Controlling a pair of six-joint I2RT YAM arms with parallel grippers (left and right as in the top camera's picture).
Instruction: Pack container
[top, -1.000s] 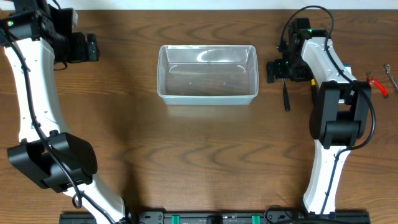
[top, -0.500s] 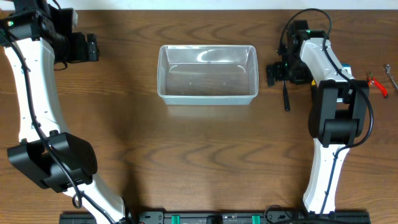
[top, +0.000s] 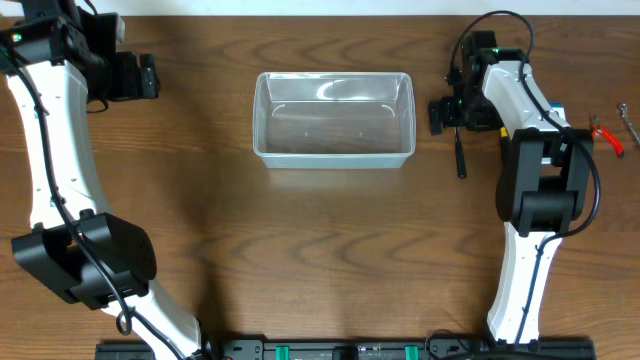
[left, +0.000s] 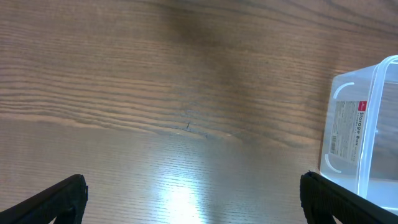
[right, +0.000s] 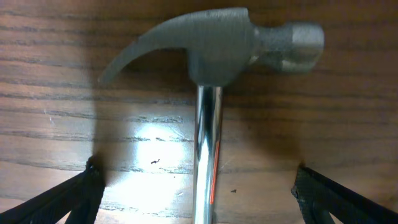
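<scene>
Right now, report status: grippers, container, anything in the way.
Left gripper open, empty. Right gripper open, fingers either side of the hammer, not gripping. Container empty, upright. Nothing blocks its opening.

A bench (top: 320, 230) of dark brown wood with a wavy grain fills every view. Along its far edge runs a thin pale strip (top: 300, 6); whether it is wall or floor cannot be told. Overhead light leaves a soft white glare (left: 180, 193) on the wood in the left wrist view and a larger bright patch (right: 146, 134) in the right.
</scene>
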